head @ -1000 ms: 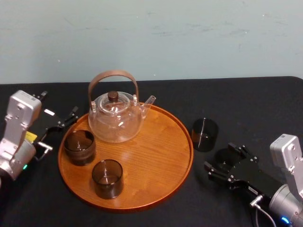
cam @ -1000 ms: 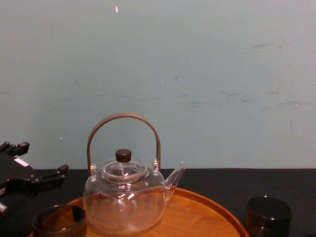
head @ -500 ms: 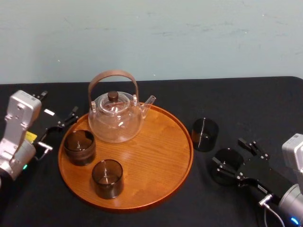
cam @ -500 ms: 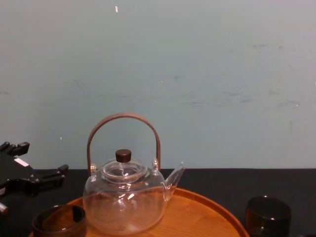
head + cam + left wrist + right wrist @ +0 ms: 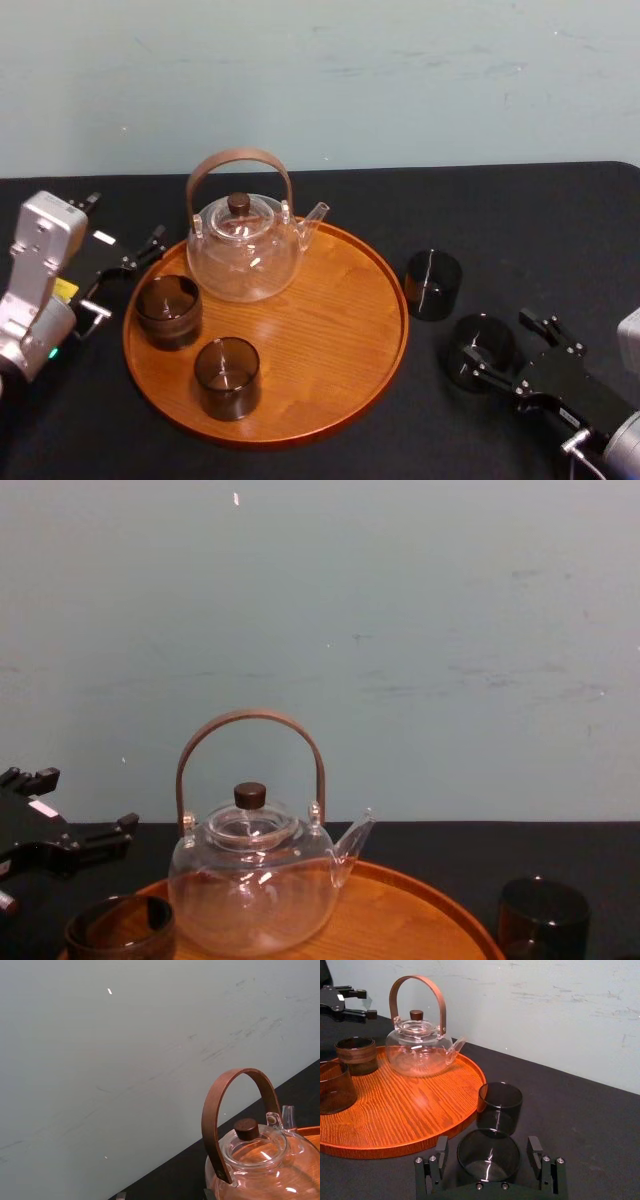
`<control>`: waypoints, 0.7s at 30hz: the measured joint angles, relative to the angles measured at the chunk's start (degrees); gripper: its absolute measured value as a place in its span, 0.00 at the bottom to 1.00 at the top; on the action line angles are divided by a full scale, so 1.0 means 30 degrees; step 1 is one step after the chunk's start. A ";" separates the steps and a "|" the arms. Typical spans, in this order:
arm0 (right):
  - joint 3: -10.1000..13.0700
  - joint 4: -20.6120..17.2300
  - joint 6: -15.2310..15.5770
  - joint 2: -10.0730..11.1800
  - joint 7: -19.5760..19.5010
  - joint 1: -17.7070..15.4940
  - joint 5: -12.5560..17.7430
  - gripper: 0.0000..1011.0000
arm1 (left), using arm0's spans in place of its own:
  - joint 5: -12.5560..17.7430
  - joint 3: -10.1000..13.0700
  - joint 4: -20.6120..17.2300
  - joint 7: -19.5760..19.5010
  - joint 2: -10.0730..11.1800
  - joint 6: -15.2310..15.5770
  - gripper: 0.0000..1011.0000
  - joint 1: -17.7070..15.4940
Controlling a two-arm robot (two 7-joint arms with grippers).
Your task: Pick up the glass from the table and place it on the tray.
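On the black table [image 5: 520, 210], right of the round wooden tray [image 5: 335, 330], stand two dark smoky glasses. The nearer glass [image 5: 480, 358] [image 5: 488, 1160] is upright between the fingers of my right gripper [image 5: 494, 333] [image 5: 488, 1143]. That gripper is open, with a finger on each side of the glass and small gaps showing. The farther glass [image 5: 432, 284] [image 5: 500, 1105] stands free beside the tray's rim. My left gripper [image 5: 125, 224] [image 5: 78, 802] hangs open and idle off the tray's far left edge.
The tray carries a glass teapot [image 5: 245, 250] [image 5: 417, 1047] with a brown hoop handle, a brown-banded glass [image 5: 168, 310] and a dark glass [image 5: 227, 377]. The tray's right half [image 5: 420, 1105] is bare. A pale wall backs the table.
My right gripper has drawn back toward the near right over the last second. The glass still sits between its fingers. The left arm and the tray's things have not moved.
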 joint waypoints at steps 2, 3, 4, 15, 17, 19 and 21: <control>0.0124 0.0000 -0.0030 -0.0091 0.0074 -0.0127 0.0003 0.99 | 0.0000 0.0000 -0.0001 0.0000 -0.0001 0.0000 0.99 0.0000; 0.0152 0.0002 -0.0035 -0.0111 0.0097 -0.0158 0.0004 0.99 | 0.0000 0.0000 0.0000 -0.0001 0.0000 0.0000 0.99 0.0000; 0.0185 0.0008 -0.0040 -0.0136 0.0127 -0.0190 0.0001 0.99 | 0.0000 0.0000 0.0000 -0.0001 0.0000 0.0000 0.99 -0.0001; 0.0546 0.0250 -0.0023 -0.0607 0.0637 -0.0405 -0.0112 0.99 | -0.0001 0.0000 -0.0001 0.0000 0.0000 -0.0001 0.99 0.0000; 0.0579 0.0313 -0.0001 -0.0674 0.0705 -0.0404 -0.0127 0.99 | 0.0000 0.0000 -0.0001 0.0000 0.0000 -0.0001 0.99 0.0000; 0.0625 0.0431 0.0055 -0.0792 0.0824 -0.0378 -0.0160 0.99 | 0.0000 0.0000 0.0000 0.0000 0.0000 0.0000 0.99 0.0000; 0.0661 0.0541 0.0113 -0.0910 0.0956 -0.0347 -0.0187 0.99 | 0.0000 0.0000 0.0000 -0.0001 0.0000 0.0000 0.99 0.0001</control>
